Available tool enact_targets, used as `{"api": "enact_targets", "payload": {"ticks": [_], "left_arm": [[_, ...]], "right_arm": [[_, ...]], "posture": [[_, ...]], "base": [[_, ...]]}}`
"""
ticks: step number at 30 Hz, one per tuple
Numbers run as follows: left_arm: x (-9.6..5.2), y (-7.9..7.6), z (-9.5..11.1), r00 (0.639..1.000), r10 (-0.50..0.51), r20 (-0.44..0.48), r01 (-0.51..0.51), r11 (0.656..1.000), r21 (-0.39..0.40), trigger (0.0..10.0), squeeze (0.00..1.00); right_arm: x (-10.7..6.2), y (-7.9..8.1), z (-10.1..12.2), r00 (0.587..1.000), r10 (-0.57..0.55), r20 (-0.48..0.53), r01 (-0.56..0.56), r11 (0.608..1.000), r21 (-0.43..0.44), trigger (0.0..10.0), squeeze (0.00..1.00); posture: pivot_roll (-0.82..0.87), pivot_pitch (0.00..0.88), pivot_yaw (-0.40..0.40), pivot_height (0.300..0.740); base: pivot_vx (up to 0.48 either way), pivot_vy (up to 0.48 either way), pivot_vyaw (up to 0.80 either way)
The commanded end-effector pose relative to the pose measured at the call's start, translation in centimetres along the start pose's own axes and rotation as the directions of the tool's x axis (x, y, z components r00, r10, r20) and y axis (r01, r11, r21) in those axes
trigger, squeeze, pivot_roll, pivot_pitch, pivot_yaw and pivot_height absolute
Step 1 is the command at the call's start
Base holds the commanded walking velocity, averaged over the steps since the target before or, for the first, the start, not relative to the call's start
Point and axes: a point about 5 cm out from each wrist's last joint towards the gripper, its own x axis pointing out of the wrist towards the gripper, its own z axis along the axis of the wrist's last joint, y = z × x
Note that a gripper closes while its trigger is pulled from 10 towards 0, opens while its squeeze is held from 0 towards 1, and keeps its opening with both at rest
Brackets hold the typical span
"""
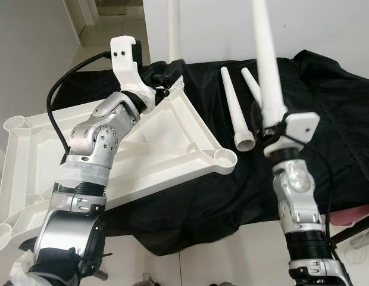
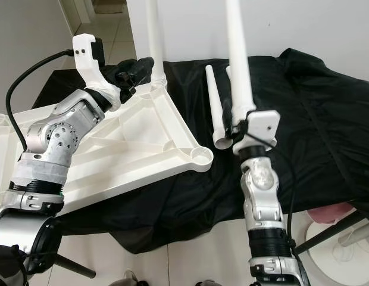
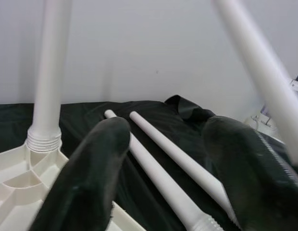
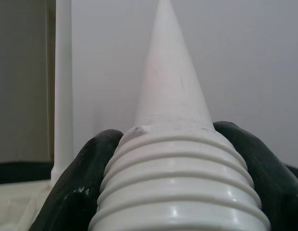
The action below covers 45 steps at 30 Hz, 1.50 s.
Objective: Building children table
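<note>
Right gripper [image 2: 235, 128]: clenched on tapered white plastic leg [image 2: 238, 53], ribbed threaded base, held upright. White ribbed tabletop [image 1: 172, 143]: inverted, on black cloth [image 1: 327, 101]. Left gripper [image 3: 168, 163]: released, near far corner's fitted leg [image 2: 155, 42]. Two spare legs [image 1: 235, 107] beyond.

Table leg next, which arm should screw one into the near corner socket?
Right. The right gripper already holds a leg upright, close to the free socket. The left gripper, jaws open, is beside the fitted leg.
</note>
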Motion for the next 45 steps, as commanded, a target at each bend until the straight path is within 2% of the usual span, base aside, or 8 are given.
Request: {"api": "enact_targets", "payload": {"ticks": [1, 9, 15, 16, 21, 31, 38, 45], "left_arm": [[0.0, -1.8, 0.2, 0.957, -0.289, -0.006, 0.289, 0.957, -0.023, 10.0, 1.0], [0.3, -3.6, 1.9, 0.9, -0.436, 0.018, 0.436, 0.897, -0.065, 10.0, 1.0], [-0.2, -5.3, 4.1, 0.795, -0.6, 0.092, 0.607, 0.783, -0.138, 10.0, 1.0], [-0.3, -5.7, 4.8, 0.762, -0.638, 0.108, 0.647, 0.746, -0.155, 10.0, 0.0], [-0.3, -6.1, 5.7, 0.716, -0.686, 0.13, 0.697, 0.692, -0.187, 10.0, 0.0], [0.3, -5.8, 5.9, 0.722, -0.686, 0.092, 0.689, 0.699, -0.193, 10.0, 0.0], [1.2, -4.7, 6.4, 0.771, -0.635, 0.037, 0.63, 0.755, -0.18, 10.0, 0.0], [2.7, -3.2, 8.8, 0.847, -0.531, 0.017, 0.521, 0.825, -0.22, 10.0, 0.0]], "right_arm": [[0.5, 0.3, 0.8, 0.998, 0.024, 0.054, -0.024, 1.0, -0.006, 10.0, 0.0], [2.4, 1.5, 1.7, 0.989, 0.086, 0.122, -0.088, 0.996, 0.012, 10.0, 0.0], [3.6, 3.0, 2.7, 0.968, 0.184, 0.173, -0.19, 0.981, 0.021, 10.0, 0.0], [3.8, 3.8, 2.8, 0.956, 0.23, 0.182, -0.239, 0.97, 0.029, 10.0, 0.0], [3.8, 5.5, 2.9, 0.916, 0.353, 0.193, -0.366, 0.93, 0.036, 10.0, 0.0], [2.8, 7.4, 2.4, 0.84, 0.51, 0.183, -0.524, 0.851, 0.033, 10.0, 0.0], [1.7, 7.8, 1.7, 0.823, 0.542, 0.168, -0.556, 0.831, 0.04, 10.0, 0.0], [-1.6, 7.4, -1.0, 0.844, 0.529, 0.091, -0.534, 0.843, 0.058, 10.0, 0.0]], "posture": [[-0.06, 0.035, 0.066, 0.74], [-0.06, 0.023, 0.065, 0.74], [-0.05, 0.015, 0.059, 0.74], [-0.05, 0.015, 0.056, 0.74], [-0.05, 0.009, 0.052, 0.74], [-0.06, 0.0, 0.05, 0.74], [-0.06, 0.0, 0.057, 0.74], [-0.06, 0.0, 0.075, 0.74]], "base": [[0.0, 0.0, 0.0], [0.0, 0.0, 0.0], [0.0, 0.0, 0.0], [0.0, 0.0, 0.0], [0.0, 0.0, 0.0], [0.0, 0.0, 0.0], [0.0, 0.0, 0.0], [0.0, 0.0, 0.0]]}}
